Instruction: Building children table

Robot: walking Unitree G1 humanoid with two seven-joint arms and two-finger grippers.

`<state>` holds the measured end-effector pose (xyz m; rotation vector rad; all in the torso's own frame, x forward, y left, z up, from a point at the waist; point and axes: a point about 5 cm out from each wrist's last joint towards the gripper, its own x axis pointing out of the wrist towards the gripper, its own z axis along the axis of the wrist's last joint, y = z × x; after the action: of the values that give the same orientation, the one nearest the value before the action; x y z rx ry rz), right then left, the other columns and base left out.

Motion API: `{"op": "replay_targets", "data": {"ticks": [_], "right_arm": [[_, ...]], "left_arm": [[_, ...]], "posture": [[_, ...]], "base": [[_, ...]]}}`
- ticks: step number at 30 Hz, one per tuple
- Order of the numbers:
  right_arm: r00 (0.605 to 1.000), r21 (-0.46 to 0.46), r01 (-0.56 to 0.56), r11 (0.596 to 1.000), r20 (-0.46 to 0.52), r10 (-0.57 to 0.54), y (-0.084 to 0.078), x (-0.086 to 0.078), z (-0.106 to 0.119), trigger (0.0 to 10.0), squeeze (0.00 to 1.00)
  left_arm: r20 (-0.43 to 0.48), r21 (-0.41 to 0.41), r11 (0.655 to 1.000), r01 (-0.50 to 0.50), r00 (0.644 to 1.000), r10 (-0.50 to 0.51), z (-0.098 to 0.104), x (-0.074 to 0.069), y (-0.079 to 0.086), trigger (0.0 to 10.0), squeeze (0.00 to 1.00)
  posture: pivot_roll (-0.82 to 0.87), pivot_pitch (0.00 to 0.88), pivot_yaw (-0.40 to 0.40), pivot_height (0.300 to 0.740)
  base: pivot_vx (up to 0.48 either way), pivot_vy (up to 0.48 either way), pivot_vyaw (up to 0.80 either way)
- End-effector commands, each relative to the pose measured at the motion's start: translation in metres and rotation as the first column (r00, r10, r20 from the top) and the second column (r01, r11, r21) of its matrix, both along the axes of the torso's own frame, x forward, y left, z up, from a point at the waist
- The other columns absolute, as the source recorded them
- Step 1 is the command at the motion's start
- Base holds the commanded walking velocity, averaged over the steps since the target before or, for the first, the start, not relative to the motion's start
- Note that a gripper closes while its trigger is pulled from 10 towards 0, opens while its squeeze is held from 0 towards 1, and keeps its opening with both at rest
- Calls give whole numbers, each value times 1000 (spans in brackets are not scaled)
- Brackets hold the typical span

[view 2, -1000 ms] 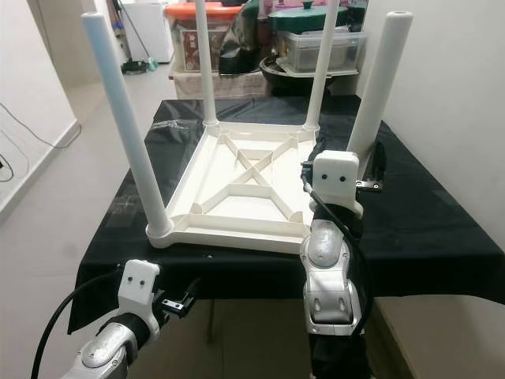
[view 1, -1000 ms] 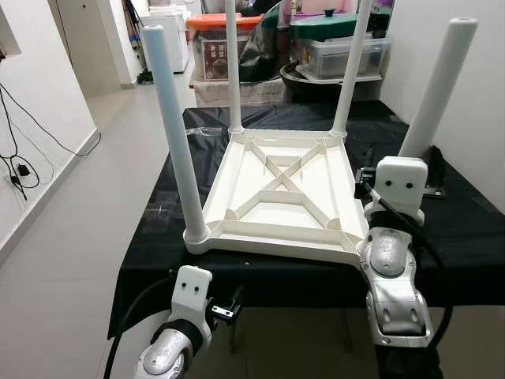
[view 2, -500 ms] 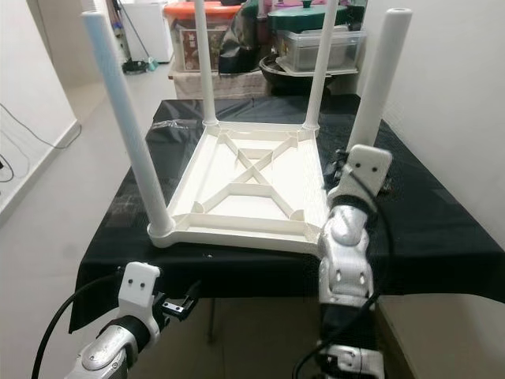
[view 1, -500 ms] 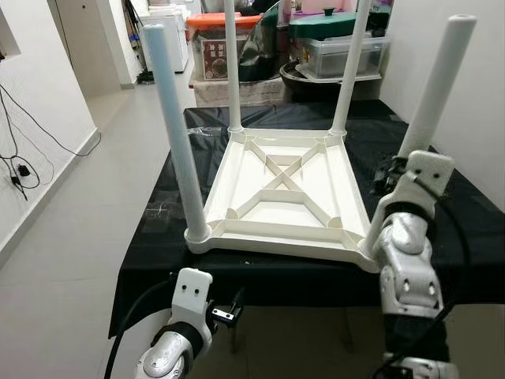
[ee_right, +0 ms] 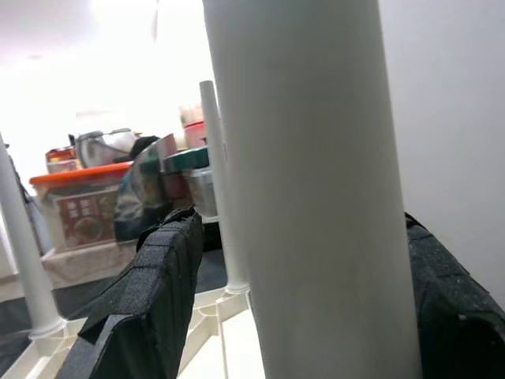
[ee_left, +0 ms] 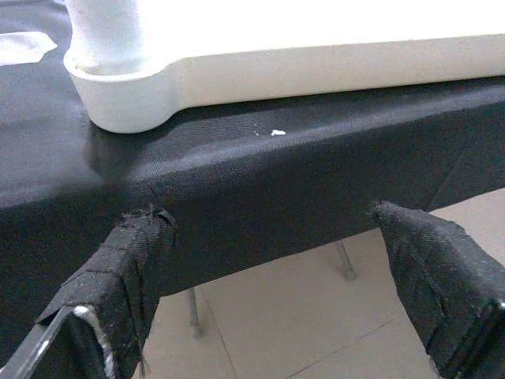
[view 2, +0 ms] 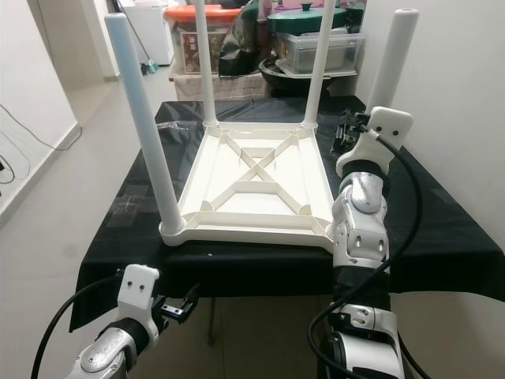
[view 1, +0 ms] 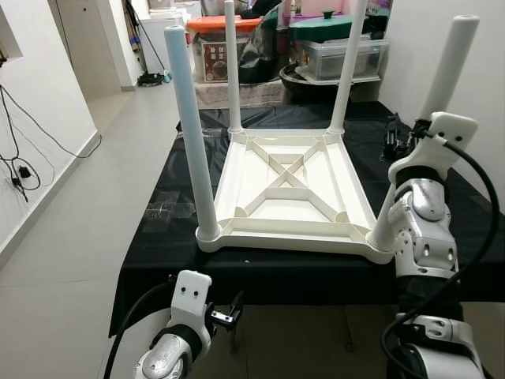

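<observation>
Table top upside down, four legs standing up
Right gripper (ee_right: 300,300) straddles the near-right leg (view 1: 442,87), fingers wide, likely seating it; left gripper (ee_left: 276,268) hangs wide, holding nothing, in front of the black cloth (view 1: 158,237); table top (view 1: 288,193) inverted so sockets face up.

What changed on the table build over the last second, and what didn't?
The right hand rose up the near right leg and now straddles it; whether it grips is unclear. The upturned white table has swung, its near left leg shifting right. The left hand still hangs open in front of the black cloth edge; all four legs remain standing.
</observation>
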<state>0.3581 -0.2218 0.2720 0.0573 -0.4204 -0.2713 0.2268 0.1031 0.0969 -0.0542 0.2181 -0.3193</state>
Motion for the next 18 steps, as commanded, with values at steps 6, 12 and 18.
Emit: {"op": "replay_targets", "data": {"ticks": [6, 12, 18], "right_arm": [[991, -10, -130, 991, -30, 130, 11, 19, 2, 10000, 0], [976, 19, -199, 980, -89, 200, 26, 21, -18, 10000, 0], [964, 51, -245, 968, -90, 249, 38, 25, -22, 10000, 0]], "left_arm": [[1, -1, 1000, -10, 1000, 10, 3, -3, 4, 10000, 0], [-1, 1, 1000, -11, 1000, 11, 3, -4, 4, 10000, 0], [-8, 1, 1000, -8, 1000, 8, 3, -3, 4, 10000, 0]], "posture": [[65, 0, -14, 740], [65, 0, -11, 740], [61, 0, -14, 740]], "base": [[0, 0, 0], [0, 0, 0], [0, 0, 0]]}}
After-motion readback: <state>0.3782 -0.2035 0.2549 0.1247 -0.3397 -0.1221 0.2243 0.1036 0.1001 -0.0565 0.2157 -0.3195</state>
